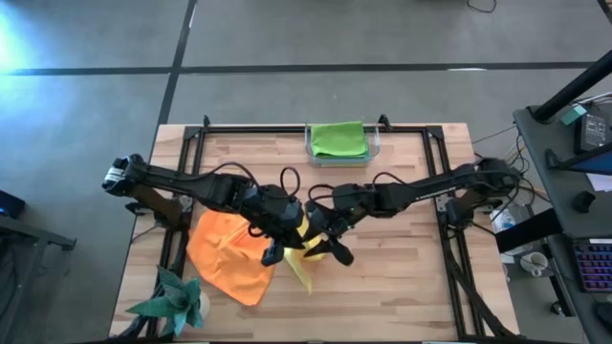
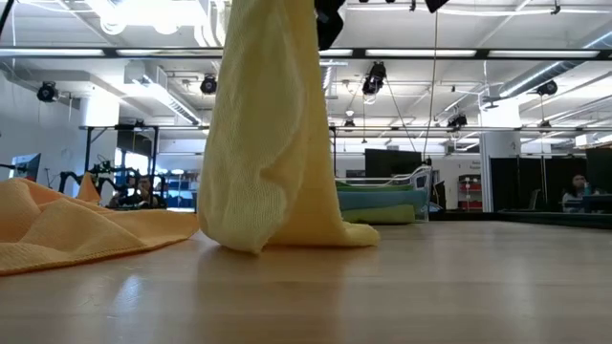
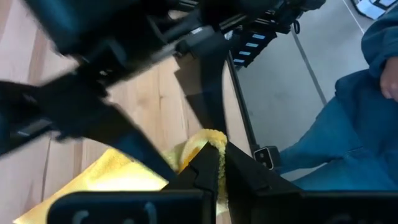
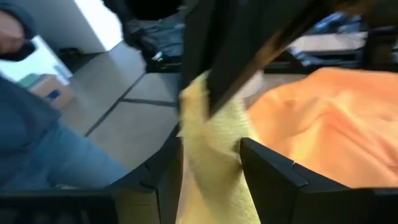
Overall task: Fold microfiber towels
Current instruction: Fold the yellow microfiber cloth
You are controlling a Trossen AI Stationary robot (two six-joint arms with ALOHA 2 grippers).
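Tabletop: left end effector clamps yellow towel (image 2: 273,153), top edge cut off.

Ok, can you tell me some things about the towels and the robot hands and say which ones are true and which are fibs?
1. The yellow towel hangs from above with its bottom edge touching the table. True.
2. The orange towel is neatly folded into a square. False: it lies crumpled and spread out on the table.
3. The left gripper is pinching the yellow towel. True.
4. The lime green towel is held up in the air by an arm. False: it lies folded at the far edge of the table, with no gripper on it.
5. The right gripper has yellow cloth between its fingers. True.
6. The teal spiky ornament sits on top of the yellow towel. False: it stands by the table's near left corner, beside the orange towel.
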